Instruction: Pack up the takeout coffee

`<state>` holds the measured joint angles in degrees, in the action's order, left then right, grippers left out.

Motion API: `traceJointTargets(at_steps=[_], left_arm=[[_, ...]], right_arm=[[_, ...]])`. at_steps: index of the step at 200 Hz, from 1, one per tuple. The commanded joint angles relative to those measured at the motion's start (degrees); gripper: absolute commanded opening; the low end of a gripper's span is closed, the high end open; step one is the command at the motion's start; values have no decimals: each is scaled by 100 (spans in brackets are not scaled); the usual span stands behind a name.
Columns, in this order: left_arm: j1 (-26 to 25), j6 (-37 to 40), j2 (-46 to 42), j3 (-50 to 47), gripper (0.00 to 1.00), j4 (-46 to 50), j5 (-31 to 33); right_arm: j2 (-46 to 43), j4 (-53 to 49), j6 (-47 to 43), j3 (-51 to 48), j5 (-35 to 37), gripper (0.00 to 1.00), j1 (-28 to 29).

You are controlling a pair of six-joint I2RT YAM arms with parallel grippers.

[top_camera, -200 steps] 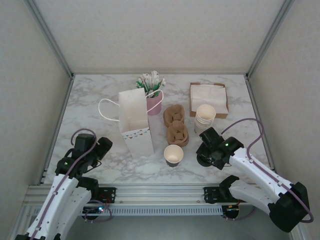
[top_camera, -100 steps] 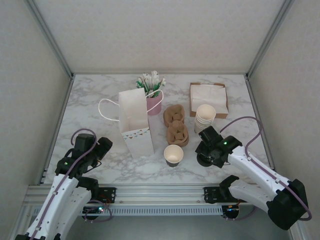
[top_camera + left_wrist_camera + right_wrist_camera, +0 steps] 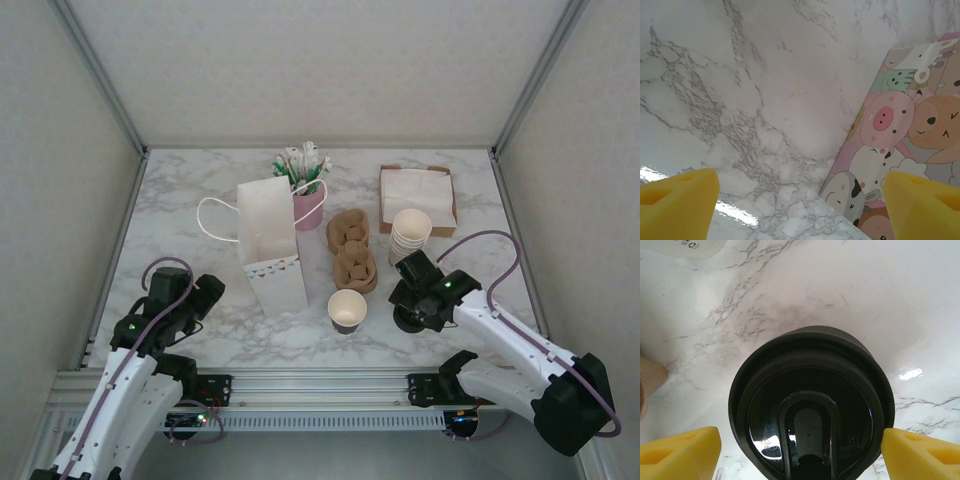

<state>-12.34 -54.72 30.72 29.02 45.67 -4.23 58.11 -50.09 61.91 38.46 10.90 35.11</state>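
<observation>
One glossy white marble-veined desk (image 3: 200, 190), pale walls (image 3: 320, 70) on three sides, left gripper (image 3: 800, 202) wide at lower left, right gripper (image 3: 801, 452) wide astride takeout coffee (image 3: 810, 385).

You had the right gripper (image 3: 801, 452) spread wide, bare marble (image 3: 880, 300) showing either side of the black lid (image 3: 810, 390). The open paper cup (image 3: 347, 308) stood near on the left, the cup stack (image 3: 409, 236) just behind. The paper bag (image 3: 910, 135) crowded the right side of your left gripper (image 3: 800, 202).
</observation>
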Motion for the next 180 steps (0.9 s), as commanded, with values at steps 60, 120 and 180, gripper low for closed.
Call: traceJointTargets(at_steps=[60, 120, 180], left_arm=[[-59, -65, -40, -30, 85, 66, 90], [-64, -78, -40, -36, 85, 56, 68], [-60, -92, -57, -53, 85, 56, 45]], right_arm=[[105, -129, -131, 62, 407, 83, -37], [174, 69, -100, -14, 370, 80, -37], [224, 192, -109, -66, 334, 80, -36]])
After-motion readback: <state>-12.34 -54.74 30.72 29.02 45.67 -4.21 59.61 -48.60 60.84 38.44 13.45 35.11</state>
